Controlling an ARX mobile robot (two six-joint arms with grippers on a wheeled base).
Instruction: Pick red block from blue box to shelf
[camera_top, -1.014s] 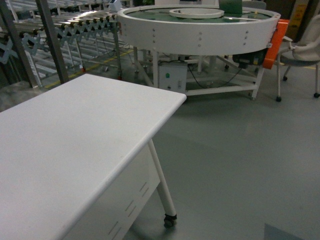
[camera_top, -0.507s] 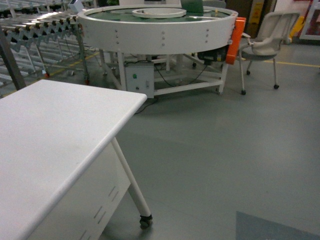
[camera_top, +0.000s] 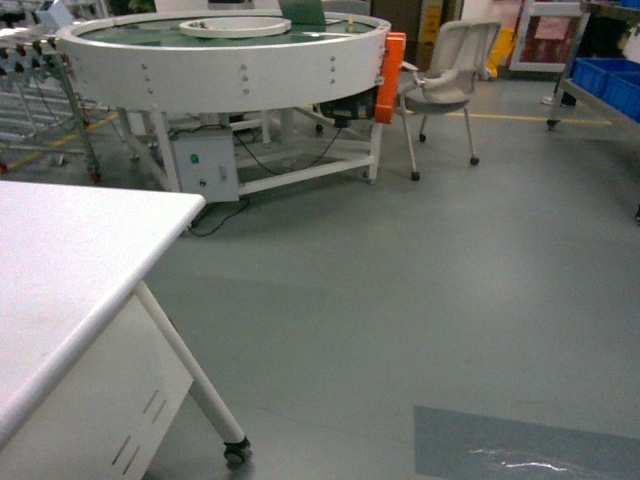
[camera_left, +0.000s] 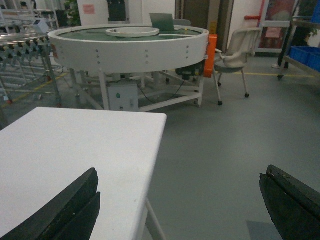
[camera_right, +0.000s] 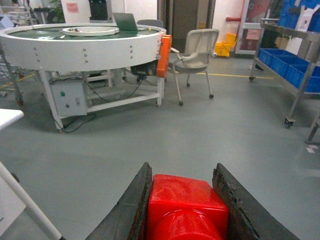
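Note:
In the right wrist view the glossy red block (camera_right: 185, 205) fills the gap between two dark fingers, stud toward the camera. My right gripper (camera_right: 182, 170) is shut on it, above the grey floor. My left gripper (camera_left: 181, 172) is open with nothing between its fingers, over the corner of the white table (camera_left: 75, 145). The steel shelf (camera_right: 300, 85) stands at the far right and also shows at the right edge of the head view (camera_top: 600, 103). The blue box is out of view. Neither gripper shows in the head view.
A round white conveyor (camera_top: 220, 60) on a frame stands ahead on the left, with a beige chair (camera_top: 450, 70) to its right. Blue crates (camera_right: 295, 70) sit on the shelf. The white table (camera_top: 60, 260) on castors is at the near left. Grey floor lies between.
The head view has swung to the right: the table and round conveyor slid left in the frame. The shelf with blue crates came into view at the right.

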